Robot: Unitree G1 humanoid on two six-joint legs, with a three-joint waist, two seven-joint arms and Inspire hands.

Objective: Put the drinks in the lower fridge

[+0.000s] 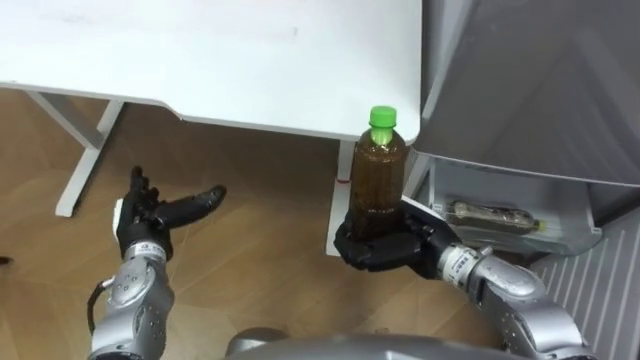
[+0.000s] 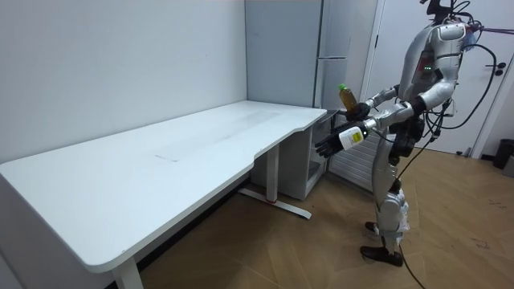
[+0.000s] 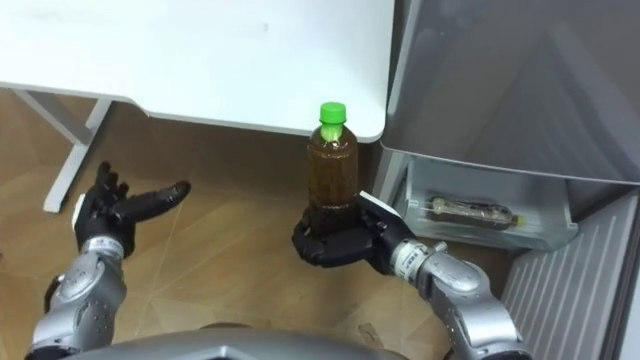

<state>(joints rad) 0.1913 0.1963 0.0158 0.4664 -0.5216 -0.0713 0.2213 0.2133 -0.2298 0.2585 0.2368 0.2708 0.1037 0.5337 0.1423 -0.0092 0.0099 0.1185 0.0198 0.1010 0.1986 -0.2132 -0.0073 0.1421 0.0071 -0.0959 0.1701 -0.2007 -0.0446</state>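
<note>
Desk [image 1: 250, 60]: big and white. It stands on the wooden floor [image 1: 250, 200].
Fridge [image 1: 520, 70]: tall and grey, right beside the desk's end.
Robot: stands upright in front of the fridge, at the desk's end, with both arms held out.
Bottom fridge part [image 1: 560, 235]: open, with a drink bottle lying inside.
Tea bottle [image 1: 380, 170]: brown drink with a green cap [image 1: 383, 118]. It stands upright in the right hand, in front of the desk's edge and just beside the open bottom fridge part, not in it.
Right hand [image 1: 380, 248]: fingers curled round the bottle's bottom.
Left hand [image 1: 150, 215]: over the floor, fingers straight and spread, thumb out, holding nothing.
</note>
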